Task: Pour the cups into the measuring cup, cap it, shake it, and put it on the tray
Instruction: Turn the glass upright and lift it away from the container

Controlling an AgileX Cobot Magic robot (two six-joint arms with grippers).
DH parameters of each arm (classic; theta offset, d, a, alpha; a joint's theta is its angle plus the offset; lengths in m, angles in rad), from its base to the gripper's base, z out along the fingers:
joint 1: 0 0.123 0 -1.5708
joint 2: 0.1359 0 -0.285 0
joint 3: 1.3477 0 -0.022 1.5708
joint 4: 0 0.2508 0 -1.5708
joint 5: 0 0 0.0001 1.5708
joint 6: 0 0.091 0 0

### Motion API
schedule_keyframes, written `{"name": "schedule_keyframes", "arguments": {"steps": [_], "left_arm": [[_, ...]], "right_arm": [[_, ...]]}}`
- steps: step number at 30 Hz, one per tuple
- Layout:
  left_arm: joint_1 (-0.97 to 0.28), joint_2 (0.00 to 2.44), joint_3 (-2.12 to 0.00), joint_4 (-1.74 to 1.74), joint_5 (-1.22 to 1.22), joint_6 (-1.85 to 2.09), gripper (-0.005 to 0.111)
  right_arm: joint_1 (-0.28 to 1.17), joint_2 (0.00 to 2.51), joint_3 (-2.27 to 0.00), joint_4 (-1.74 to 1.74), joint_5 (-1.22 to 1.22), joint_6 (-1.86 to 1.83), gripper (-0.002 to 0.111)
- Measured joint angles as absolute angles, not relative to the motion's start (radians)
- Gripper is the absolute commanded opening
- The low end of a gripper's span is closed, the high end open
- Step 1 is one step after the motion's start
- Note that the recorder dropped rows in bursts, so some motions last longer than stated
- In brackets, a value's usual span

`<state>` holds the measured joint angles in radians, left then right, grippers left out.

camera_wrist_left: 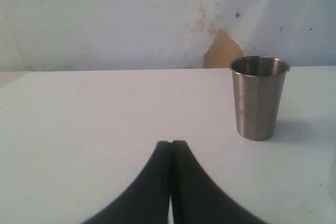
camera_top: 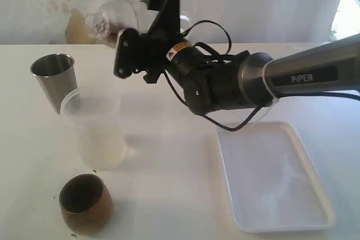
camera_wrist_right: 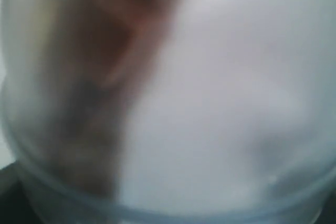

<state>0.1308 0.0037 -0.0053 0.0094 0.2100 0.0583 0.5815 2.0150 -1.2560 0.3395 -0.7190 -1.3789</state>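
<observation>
White table (camera_top: 169, 195), stained wall behind. Tray (camera_top: 270, 178) lies below your right gripper (camera_top: 160, 9), well apart. That gripper clamps the measuring cup (camera_top: 115, 15) in the air, tipped sideways. Frosted cup (camera_top: 95, 133), tumbler (camera_top: 53, 80) and wooden cup (camera_top: 84, 203) stand beneath it. Your left gripper (camera_wrist_left: 170, 150): jaws closed, empty, tumbler ahead.

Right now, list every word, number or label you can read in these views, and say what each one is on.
"PiPER": on the grey forearm of the right arm.
Yellow warning sticker on that arm's black wrist: too small to read.
Any print on the lifted measuring cup: blurred, unreadable.
The wrist views show no text.
</observation>
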Motion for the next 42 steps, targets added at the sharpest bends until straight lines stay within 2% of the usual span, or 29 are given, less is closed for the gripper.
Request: {"name": "schedule_keyframes", "arguments": {"steps": [6,8,17,24,27,33,38,42], "left_arm": [[0.131,0.004,-0.005,0.009,0.210,0.058,0.000],[0.131,0.004,-0.005,0.009,0.210,0.058,0.000],[0.131,0.004,-0.005,0.009,0.210,0.058,0.000],[0.131,0.004,-0.005,0.009,0.210,0.058,0.000],[0.131,0.004,-0.005,0.009,0.210,0.058,0.000],[0.131,0.004,-0.005,0.009,0.210,0.058,0.000],[0.131,0.004,-0.005,0.009,0.210,0.058,0.000],[0.131,0.004,-0.005,0.009,0.210,0.058,0.000]], "right_arm": [[0.596,1.961,-1.254,1.044,-0.554,-1.118,0.000],[0.590,1.942,-1.253,1.146,-0.490,-1.088,0.000],[0.590,1.851,-1.253,1.171,-0.424,-1.076,0.000],[0.590,1.770,-1.192,1.159,-0.494,-1.087,0.000],[0.590,1.721,-1.115,1.010,-0.477,-0.954,0.000],[0.556,1.637,-0.967,0.296,-0.450,-0.298,0.000],[0.454,1.613,-0.924,-0.333,-0.543,0.337,0.000],[0.380,1.611,-0.921,-0.579,-0.553,0.541,0.000]]}}
